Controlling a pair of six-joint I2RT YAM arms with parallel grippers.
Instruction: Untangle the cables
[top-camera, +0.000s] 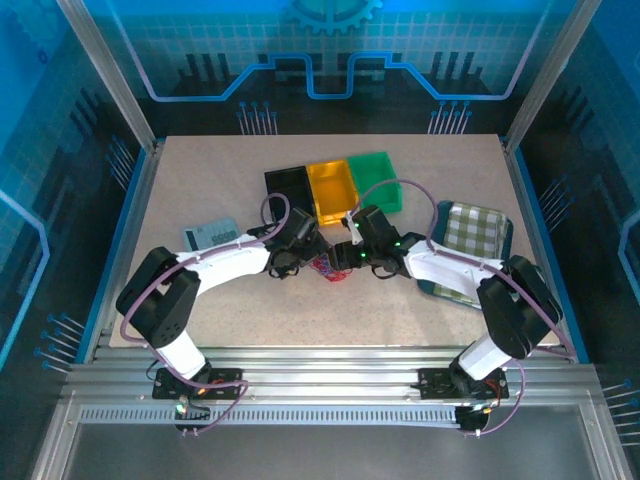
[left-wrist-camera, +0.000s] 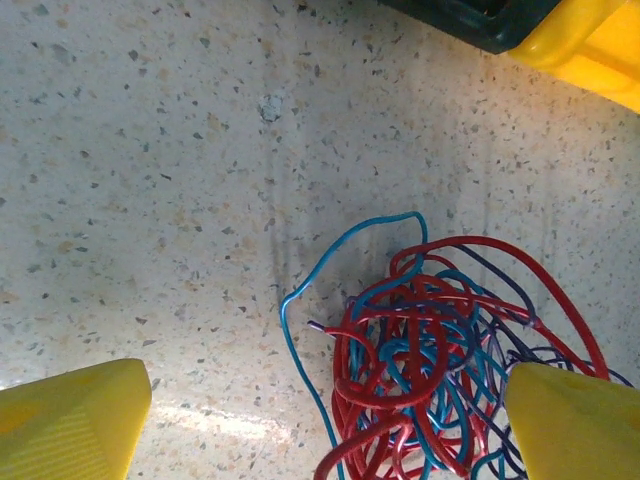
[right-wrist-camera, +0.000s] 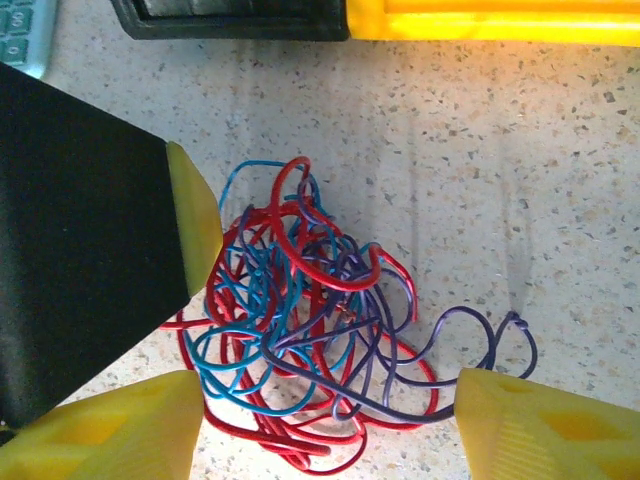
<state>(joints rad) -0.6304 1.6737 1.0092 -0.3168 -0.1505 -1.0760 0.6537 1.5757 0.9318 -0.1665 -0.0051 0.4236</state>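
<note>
desk (top-camera: 200, 180): beige speckled stone-look top, matte, with a bright glare patch near the bottom of the left wrist view. It sits in an enclosure of blue translucent panels (top-camera: 40, 150) printed with circuit-style lines and framed by slanted aluminium posts (top-camera: 108, 70). Ribbed aluminium rails (top-camera: 320, 360) cross the bottom of the top view under both arm bases.

cables (top-camera: 330, 268): thin red, blue and dark purple wires in one loopy bunch, flat on the desk at the centre of the top view, between the two arm tips and just below the bins.

Upper centre, side by side: black plastic bin (top-camera: 288, 183), translucent orange-yellow plastic bin (top-camera: 331, 190), green plastic bin (top-camera: 380, 178). Right of frame: dark teal tray with green-white checked lining (top-camera: 470, 230), partly under the right arm. Left of frame: small grey-blue calculator (top-camera: 210, 236).

left end effector (left-wrist-camera: 320, 425): yellow fingertips (left-wrist-camera: 70, 420) spread wide in the bottom corners of its wrist view, pinching nothing. The bunch lies between them, crowded toward the lower-right one. One blue strand arcs out left onto bare desk.

right end effector (right-wrist-camera: 325, 430): also spread, pinching nothing, with the bunch between its fingers. A purple strand loops right and runs up to the lower-right finger; cannot tell if it touches. The left end effector's black body and yellow pad sit at the left of that view, just beside the bunch.
</note>
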